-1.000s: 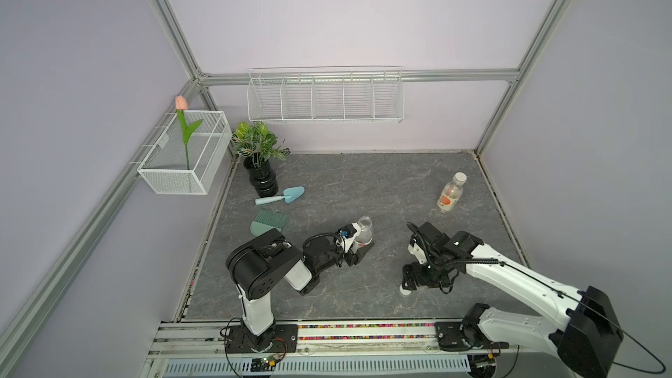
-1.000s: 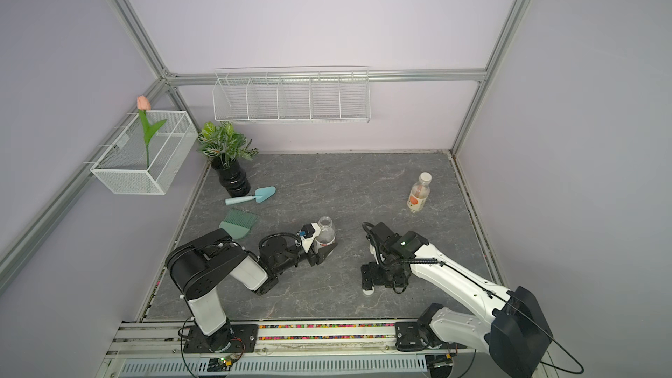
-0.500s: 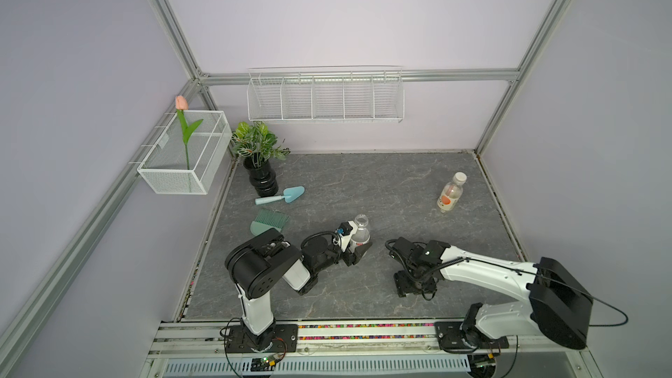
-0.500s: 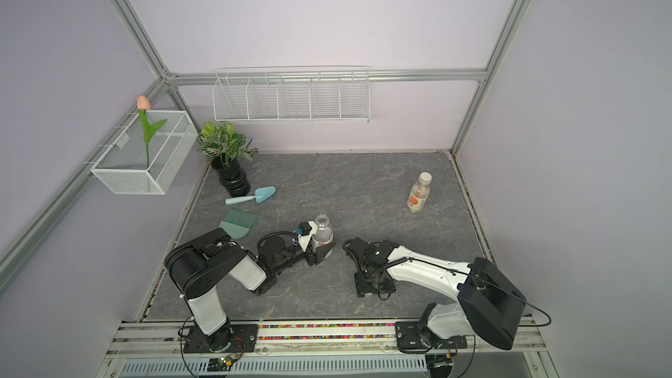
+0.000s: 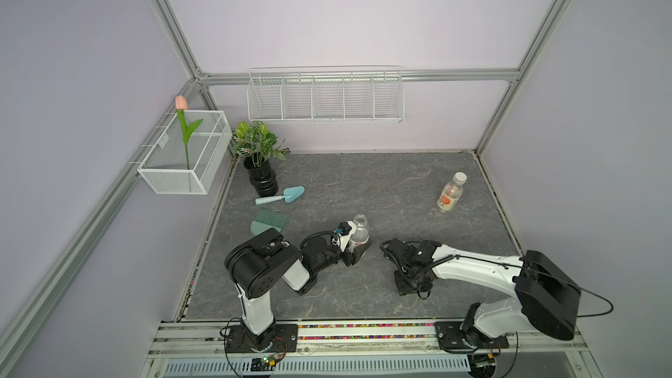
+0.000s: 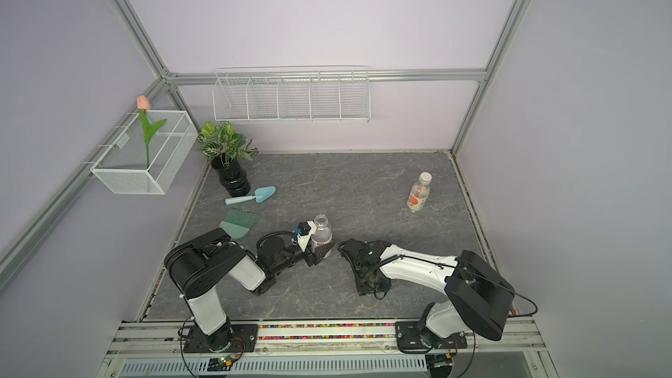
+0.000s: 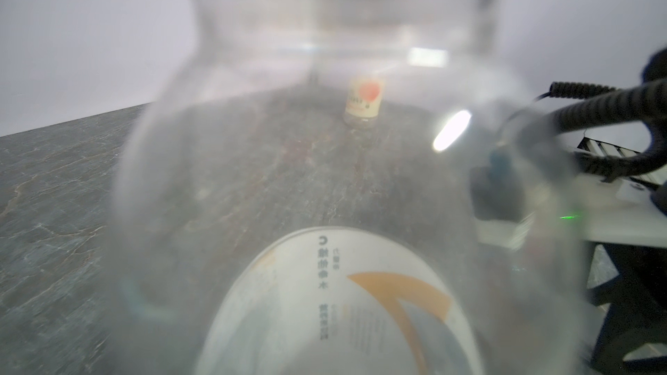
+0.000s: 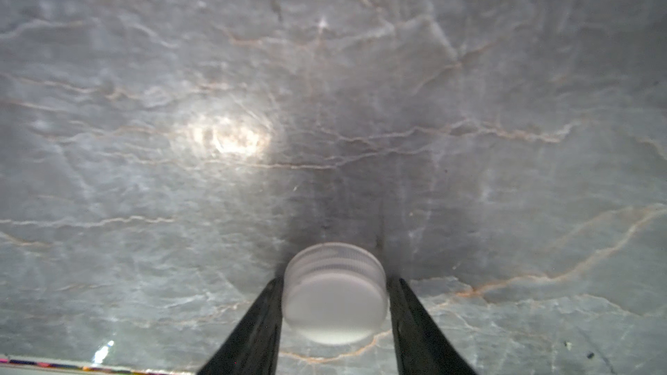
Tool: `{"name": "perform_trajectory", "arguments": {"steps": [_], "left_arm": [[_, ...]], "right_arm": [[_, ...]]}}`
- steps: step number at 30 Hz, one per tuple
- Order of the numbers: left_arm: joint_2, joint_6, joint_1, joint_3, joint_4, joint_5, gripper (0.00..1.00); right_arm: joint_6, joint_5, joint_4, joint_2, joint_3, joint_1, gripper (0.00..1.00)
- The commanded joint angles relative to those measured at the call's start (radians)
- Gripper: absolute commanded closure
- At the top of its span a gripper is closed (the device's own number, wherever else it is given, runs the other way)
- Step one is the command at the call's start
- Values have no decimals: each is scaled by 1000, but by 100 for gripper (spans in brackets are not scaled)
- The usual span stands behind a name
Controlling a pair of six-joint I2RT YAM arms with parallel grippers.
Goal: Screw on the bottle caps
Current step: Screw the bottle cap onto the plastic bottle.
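A clear bottle (image 5: 360,235) with an open neck stands upright near the table's front middle. My left gripper (image 5: 359,249) is shut on its lower body. In the left wrist view this bottle (image 7: 325,193) fills the picture and hides the fingers. To its right my right gripper (image 5: 412,286) points down at the table. In the right wrist view my right gripper (image 8: 335,279) has both black fingers touching the sides of a white ribbed bottle cap (image 8: 334,304). A second bottle (image 5: 450,195) with an orange-marked label and a white cap (image 5: 460,177) on it stands at the back right, in both top views (image 6: 419,193).
At the back left stands a black vase with a plant (image 5: 262,176). In front of it lie a teal trowel (image 5: 282,196) and a green brush (image 5: 271,221). A wire basket with a tulip (image 5: 185,154) and a wire shelf (image 5: 325,98) hang on the walls.
My right gripper's jaws have closed in on the cap, and the right arm has swung and folded lower over the table. The left gripper and its bottle have stayed in place.
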Motion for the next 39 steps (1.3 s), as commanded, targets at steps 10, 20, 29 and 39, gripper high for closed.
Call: {"name": "perform_trajectory", "arguments": {"steps": [10,20,29,39], "left_arm": [[-15,31,7,6,-10,32,32],[-106,212,-75,80,-324,114,32],[-147,323,-148,141,-484,137,32],[-138,311,-163,133,-439,161,32]], "right_arm": [[-13,13,-122,-153,49,-19,60],[-174,-182,-402,-334,332,-146,56],[-315,-323,-536,-217,648,-193,54],[-354,-340,-533,-97,733,-193,54]]}}
